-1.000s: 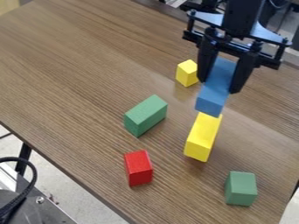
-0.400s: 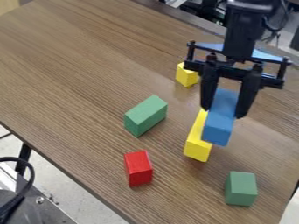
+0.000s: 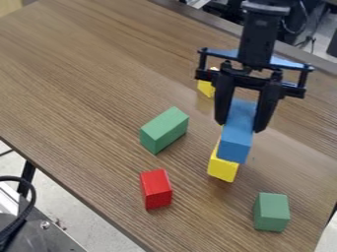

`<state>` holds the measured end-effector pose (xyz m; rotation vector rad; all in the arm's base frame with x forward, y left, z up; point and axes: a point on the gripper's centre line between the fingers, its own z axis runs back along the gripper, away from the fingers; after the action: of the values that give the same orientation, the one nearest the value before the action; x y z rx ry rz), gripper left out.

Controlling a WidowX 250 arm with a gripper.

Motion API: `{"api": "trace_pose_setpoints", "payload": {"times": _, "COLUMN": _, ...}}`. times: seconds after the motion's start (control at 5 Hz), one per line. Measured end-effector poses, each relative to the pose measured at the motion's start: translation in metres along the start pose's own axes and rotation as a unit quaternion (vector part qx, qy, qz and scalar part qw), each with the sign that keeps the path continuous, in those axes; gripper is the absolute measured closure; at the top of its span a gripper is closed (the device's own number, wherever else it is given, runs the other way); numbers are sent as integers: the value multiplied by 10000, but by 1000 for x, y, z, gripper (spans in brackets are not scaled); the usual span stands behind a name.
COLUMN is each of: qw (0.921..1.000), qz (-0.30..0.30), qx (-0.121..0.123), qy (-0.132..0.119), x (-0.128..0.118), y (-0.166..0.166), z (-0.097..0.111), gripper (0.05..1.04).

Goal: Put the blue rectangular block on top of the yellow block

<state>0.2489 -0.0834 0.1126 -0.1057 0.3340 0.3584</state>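
1. Jaws: closed upon the blue rectangular block [image 3: 235, 142], one on either side of it, gripping it toward its far end; its near end protrudes from between them.
2. Gripper [image 3: 240, 126]: black, hanging down over the right half of the view, with its crossbars above the grasped block.
3. Blue block, position: above the long yellow block [image 3: 222, 170] as seen by the camera, covering much of its upper face. The near end of the yellow block emerges below it, with a narrow strip at its left. Whether the two surfaces touch cannot be determined from this angle.
4. Small yellow block [image 3: 205, 89]: on the table behind the gripper, partly hidden by the left end of the crossbars.
5. Larger green block [image 3: 163, 130]: to the left of the stacked pair in the view, lying obliquely, apart from them.
6. Red block [image 3: 156, 189]: nearer the camera than the larger green block, to the lower left of the long yellow one, touching neither.
7. Smaller green block [image 3: 271, 212]: toward the lower right, apart from the others.
8. Table [image 3: 85, 74]: brown, wood-grained, supporting the blocks.
9. Periphery: a black cable [image 3: 34, 199] curves over grey equipment at the lower left, beside pale floor.
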Motion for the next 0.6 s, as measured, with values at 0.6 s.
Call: {"api": "trace_pose_setpoints", "payload": {"times": 0.6, "qw": 9992, "qz": -276, "qx": 253, "qy": 141, "x": 15, "y": 0, "z": -8, "gripper": 576}}
